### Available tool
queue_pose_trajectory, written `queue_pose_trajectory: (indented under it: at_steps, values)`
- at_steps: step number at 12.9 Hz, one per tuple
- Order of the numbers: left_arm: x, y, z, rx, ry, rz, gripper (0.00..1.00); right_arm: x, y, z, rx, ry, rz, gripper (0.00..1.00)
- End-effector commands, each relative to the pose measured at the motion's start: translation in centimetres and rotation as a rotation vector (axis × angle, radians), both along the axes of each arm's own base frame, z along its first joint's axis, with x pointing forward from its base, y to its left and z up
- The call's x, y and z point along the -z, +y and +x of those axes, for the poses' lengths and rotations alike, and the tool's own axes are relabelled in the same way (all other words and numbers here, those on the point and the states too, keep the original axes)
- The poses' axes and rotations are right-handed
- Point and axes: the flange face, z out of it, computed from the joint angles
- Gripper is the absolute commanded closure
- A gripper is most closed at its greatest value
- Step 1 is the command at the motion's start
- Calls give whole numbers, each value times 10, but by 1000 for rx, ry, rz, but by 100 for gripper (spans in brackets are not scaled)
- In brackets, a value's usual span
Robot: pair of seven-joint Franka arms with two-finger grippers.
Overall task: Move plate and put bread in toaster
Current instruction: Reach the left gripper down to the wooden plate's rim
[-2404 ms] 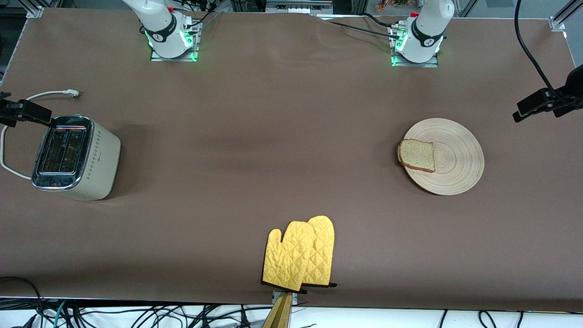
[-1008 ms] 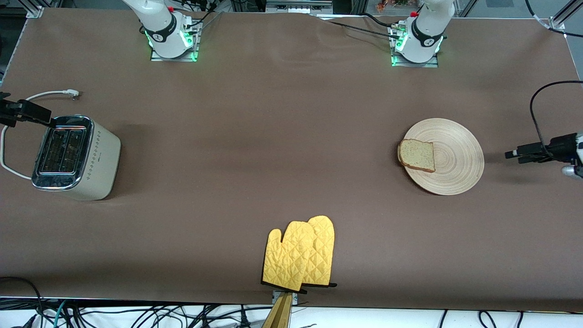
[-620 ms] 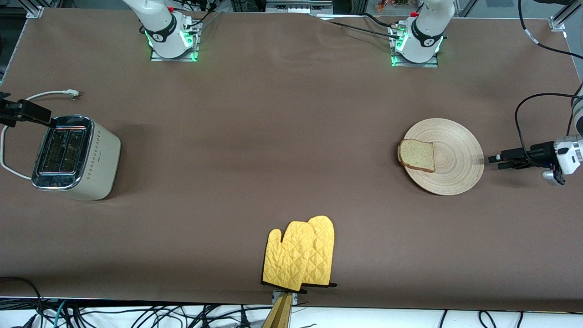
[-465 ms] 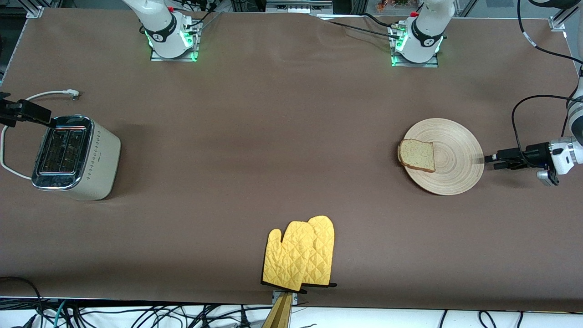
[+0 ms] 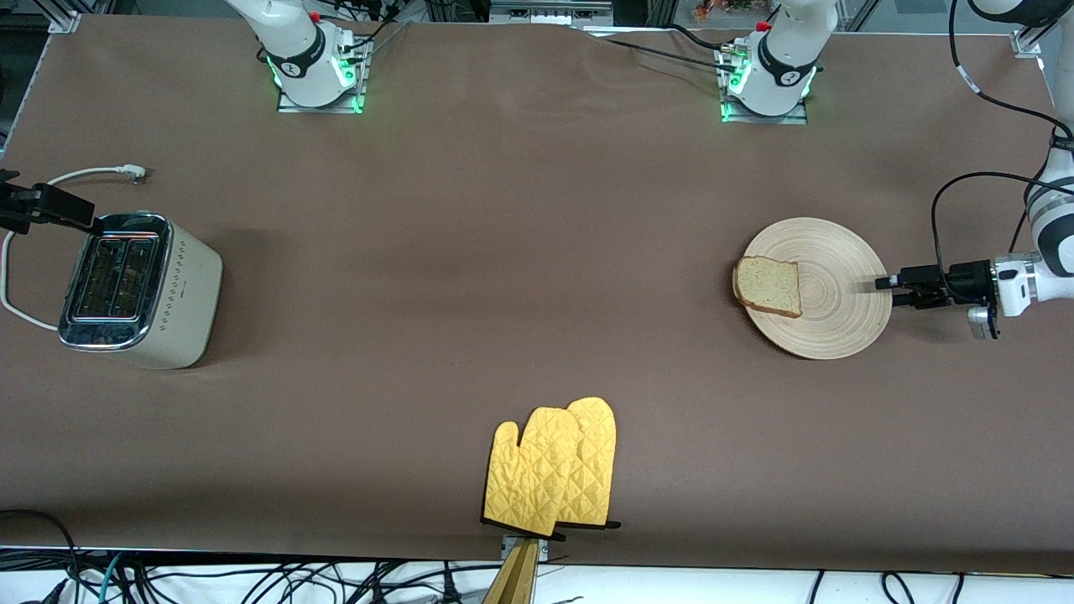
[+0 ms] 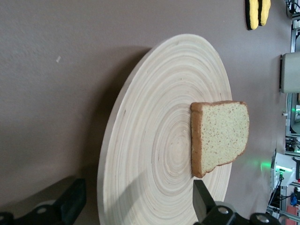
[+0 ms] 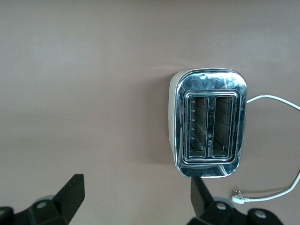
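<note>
Brown cloth-covered table point(image 5: 520, 252) carrying yellow oven mitts point(image 5: 554, 478) at its near edge, bread point(image 5: 768, 285) lying on the plate point(image 5: 843, 323) toward the left arm's end, left gripper point(image 5: 883, 289) reaching its rim with fingers spread, right gripper point(image 5: 17, 210) hovering spread over the toaster point(image 5: 172, 289), no writing readable.

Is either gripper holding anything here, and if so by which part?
Nothing is held. The left gripper, jaws open, is at the plate rim; the right gripper, open, waits above the toaster.

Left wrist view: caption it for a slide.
Open left gripper at the rim of the plate, the bread lying on the plate.
</note>
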Motion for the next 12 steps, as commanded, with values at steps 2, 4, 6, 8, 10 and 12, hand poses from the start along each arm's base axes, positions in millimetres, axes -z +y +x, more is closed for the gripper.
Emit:
queue_pose_trajectory:
  at_steps: [2, 4, 6, 8, 10, 12]
  values:
    - [16, -5, -13, 1, -25, -53, 5, -3, -1, -1, 8, -6, 15, 0]
    - [19, -7, -14, 0, -23, -60, 19, -3, 0, -1, 11, -6, 16, 0]
    - [23, -9, -16, 1, -17, -64, 35, -3, 0, -1, 11, -6, 16, 0]
    - [33, -9, -19, -5, -10, -59, 44, -3, 0, -1, 11, -6, 16, 0]
    - [45, -12, -24, -18, 0, -35, 53, -3, 0, -1, 11, -6, 16, 0]
    - [49, -15, -25, -23, 4, -24, 65, -3, 1, -1, 9, -4, 18, 0]
